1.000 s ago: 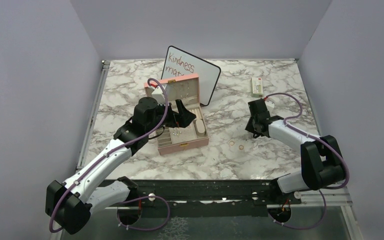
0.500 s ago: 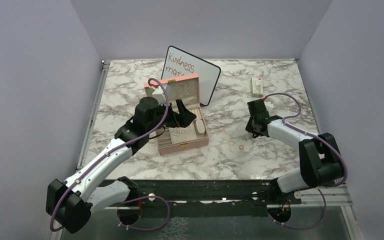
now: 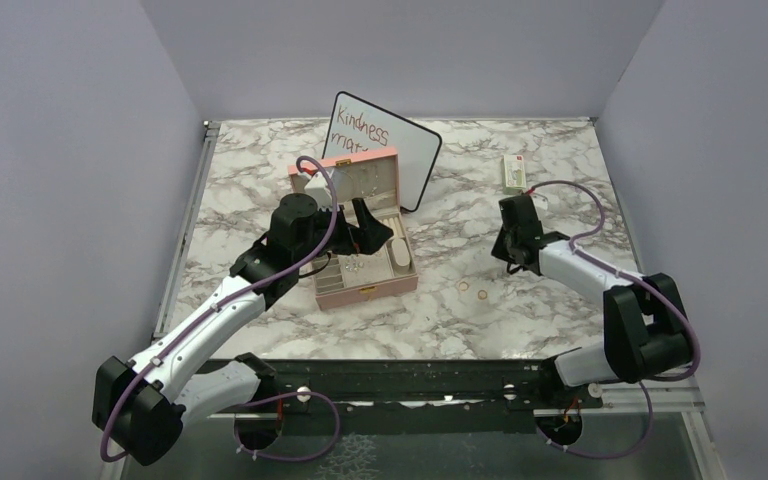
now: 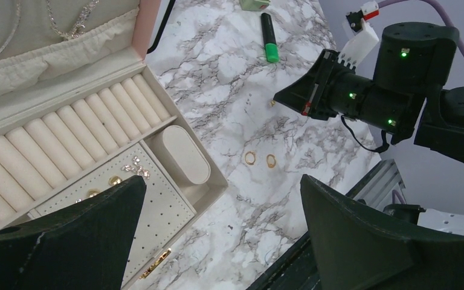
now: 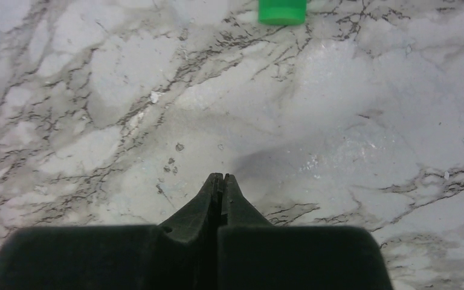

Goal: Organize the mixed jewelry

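left end effector (image 4: 222,181): released, fingers spread wide, above the pink box (image 3: 365,290)
pink box: lid up, standing on the bench (image 3: 440,325)
boxed jewelry (image 4: 134,169): small earrings and gold bits on the perforated front tray
gold rings (image 4: 251,158): two, side by side on the bench, right of the box
right end effector (image 5: 222,178): clenched, tips pressed together, low over the bench

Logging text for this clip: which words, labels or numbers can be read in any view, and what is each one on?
"Kindness": handwritten, top line on the whiteboard.
"mat": start of the second line on the same board; the rest is hidden behind the raised lid of the pink box.
White-green packet: has print, too small to read.
Green marker: no legible label.
Nothing else can be read.
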